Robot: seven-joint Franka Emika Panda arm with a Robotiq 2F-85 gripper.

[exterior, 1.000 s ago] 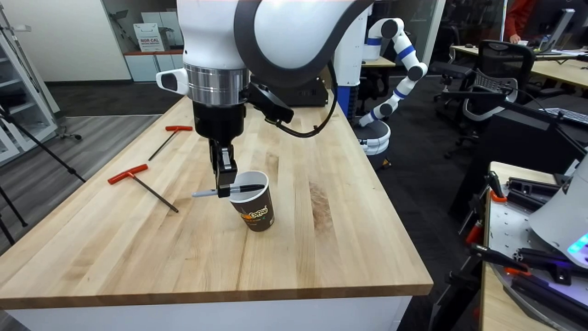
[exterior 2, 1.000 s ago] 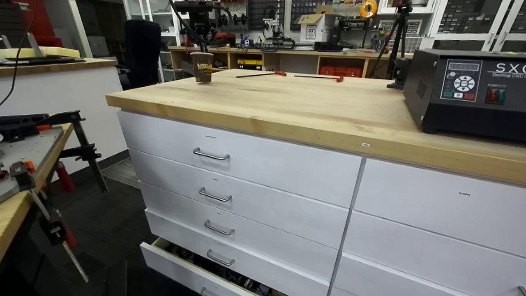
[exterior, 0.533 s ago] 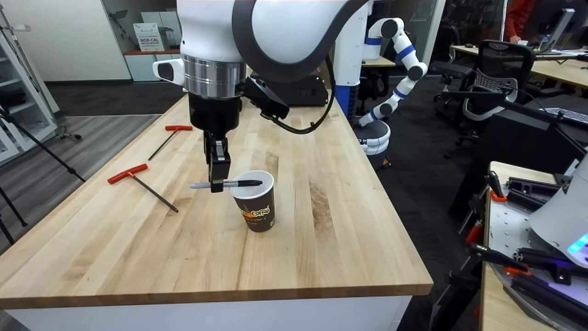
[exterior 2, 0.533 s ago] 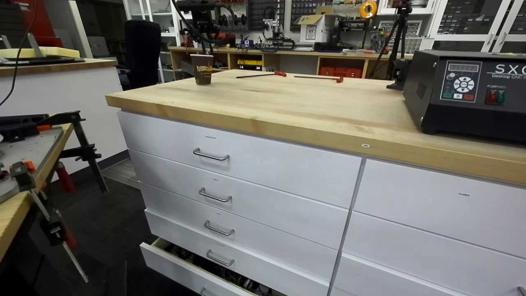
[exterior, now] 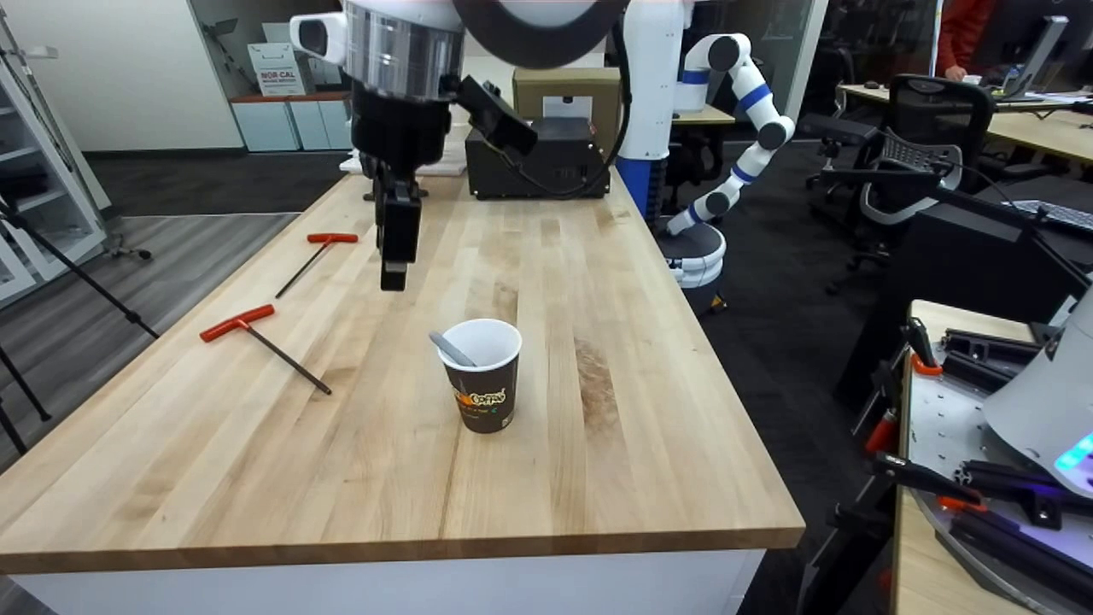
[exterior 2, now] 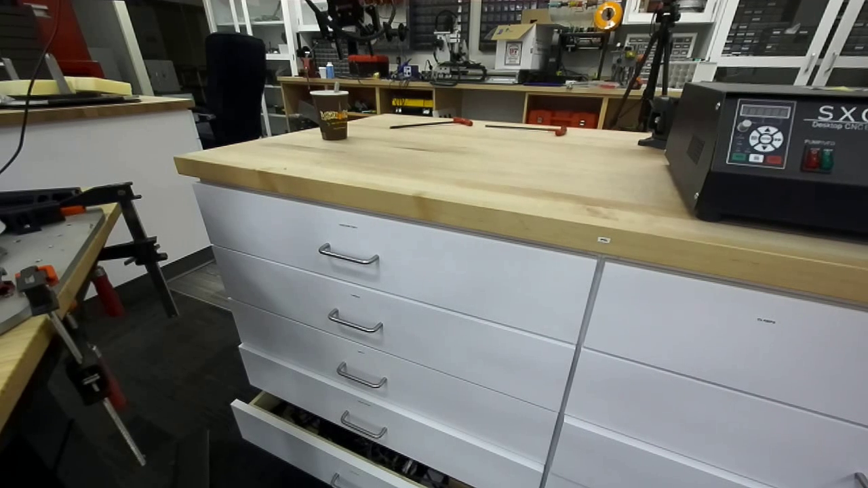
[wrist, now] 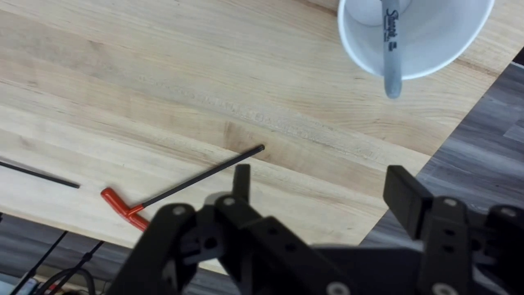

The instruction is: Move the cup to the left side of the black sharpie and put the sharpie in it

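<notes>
Marker (wrist: 392, 49) sits in the cup (exterior: 487, 401), leaning, grey end poking past the rim; cup's upright on the table (exterior: 615, 495). Main risk from here, I'd guess: a low sideways swing snags that end and tips the cup, since the marker's lean loads one side. Gripper (wrist: 319, 188) points roughly down, above and beside the cup, touching neither. Fingers (wrist: 409, 200) spread wide, holding nothing.

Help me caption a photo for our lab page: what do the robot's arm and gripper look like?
The arm is white and rounded, with a dark grey band, a silver collar and a white side knob bearing a dark patch. A black cable loops beside it. The gripper is black, with blocky fingers and pale screw heads.
</notes>
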